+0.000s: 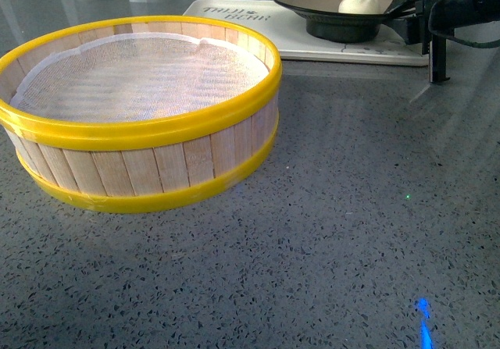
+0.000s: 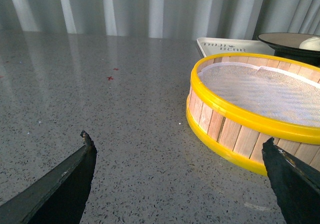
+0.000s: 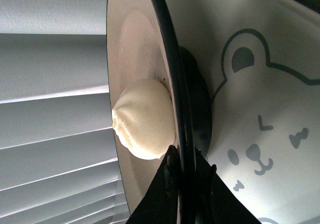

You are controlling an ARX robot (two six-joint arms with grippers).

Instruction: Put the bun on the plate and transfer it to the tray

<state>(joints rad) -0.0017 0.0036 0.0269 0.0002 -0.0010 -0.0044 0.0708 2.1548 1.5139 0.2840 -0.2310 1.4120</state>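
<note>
The white bun [image 1: 358, 2] lies in the black-rimmed plate [image 1: 312, 4], which stands on the cream tray [image 1: 297, 33] at the back right. My right gripper [image 1: 416, 9] is shut on the plate's right rim. In the right wrist view the jaws pinch the black rim [image 3: 181, 149] right by the bun [image 3: 145, 120], with the tray's bear face [image 3: 260, 134] beneath. My left gripper [image 2: 180, 149] is open and empty above the bare table, left of the steamer basket. The plate [image 2: 287, 41] and tray [image 2: 225, 47] also show far off in the left wrist view.
A large yellow-rimmed wooden steamer basket [image 1: 141, 130] with white cloth inside stands at the left front; it also shows in the left wrist view [image 2: 250, 129]. The grey speckled table [image 1: 351, 232] spreads to the right and front. Grey curtains hang behind.
</note>
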